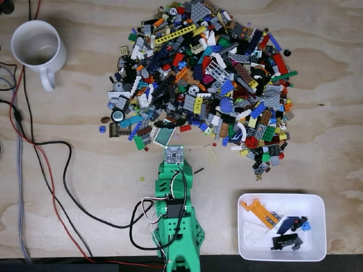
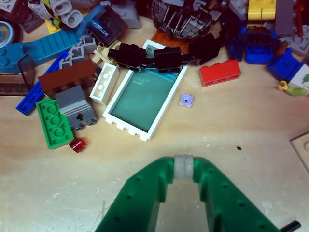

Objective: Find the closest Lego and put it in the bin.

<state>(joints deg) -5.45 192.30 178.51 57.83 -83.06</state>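
Gripper (image 2: 184, 166) fingertips pinched together, above bare wood; window piece (image 2: 145, 99) long axis tilted, running lower-left to upper-right.

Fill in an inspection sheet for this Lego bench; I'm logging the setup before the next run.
Surface: bare plywood table, lightly scuffed.
Job's things: large mixed Lego pile; white-framed window piece lies at its near edge, just ahead of the gripper. White bin at lower right of the fixed view already holds an orange piece and dark ones.
Clutter: empty white mug; tiny lilac stud; strays around the pile.
Gripper: green gripper, tips together, holding nothing, above the table.
Cables: black and red leads trail along the left side.
Surroundings: nothing seen.
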